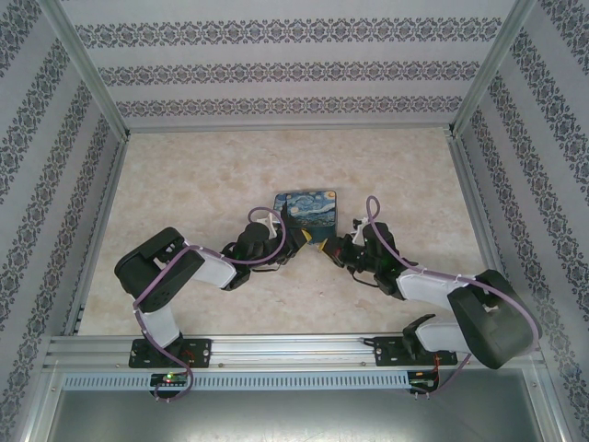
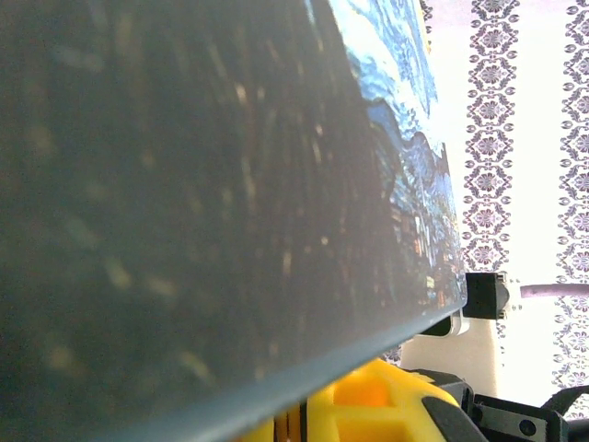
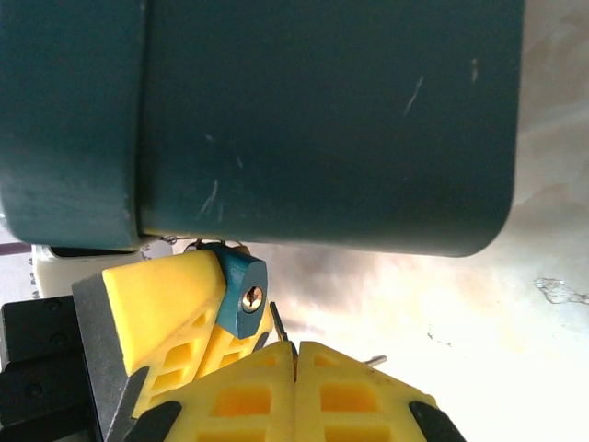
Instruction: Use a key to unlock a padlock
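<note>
Tin box (image 1: 306, 208) sits mid-table (image 1: 184, 203); both tools meet at its near edge. Left tool (image 1: 296, 239) is narrow, its yellow fingers (image 3: 166, 304) pinching the teal padlock (image 3: 237, 295), which hangs just under the tin's edge, keyhole facing the right wrist camera. Right tool (image 3: 294, 357) is clamped tight on the key (image 3: 276, 322); the key's thin sliver sticks up just beside the padlock, not in the keyhole.

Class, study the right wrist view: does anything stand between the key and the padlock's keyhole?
Nothing visible does. The key, pinched in the fingers of the right gripper, pokes up just right of the padlock, whose keyhole faces the camera uncovered. The tin sits above, not between.
</note>
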You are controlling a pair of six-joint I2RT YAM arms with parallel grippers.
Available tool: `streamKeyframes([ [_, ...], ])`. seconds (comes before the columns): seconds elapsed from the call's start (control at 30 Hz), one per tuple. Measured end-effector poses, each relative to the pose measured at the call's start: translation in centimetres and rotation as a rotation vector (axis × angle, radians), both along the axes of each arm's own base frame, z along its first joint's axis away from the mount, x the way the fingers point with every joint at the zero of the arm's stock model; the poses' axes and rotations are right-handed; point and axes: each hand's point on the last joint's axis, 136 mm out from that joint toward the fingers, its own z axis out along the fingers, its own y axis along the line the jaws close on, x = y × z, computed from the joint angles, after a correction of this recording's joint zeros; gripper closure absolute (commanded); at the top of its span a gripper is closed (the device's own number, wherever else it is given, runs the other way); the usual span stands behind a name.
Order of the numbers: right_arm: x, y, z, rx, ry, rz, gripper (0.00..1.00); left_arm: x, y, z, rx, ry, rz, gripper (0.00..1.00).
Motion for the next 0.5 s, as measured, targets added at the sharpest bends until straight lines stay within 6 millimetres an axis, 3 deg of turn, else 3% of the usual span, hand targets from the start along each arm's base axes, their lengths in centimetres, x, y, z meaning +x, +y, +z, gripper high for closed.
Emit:
streamKeyframes([
  [0.5,0.89,0.36,0.85,0.005,-0.016,-0.006,1.0,0.33,0.15,0.16,-0.004,-0.002,0.01,1.0],
])
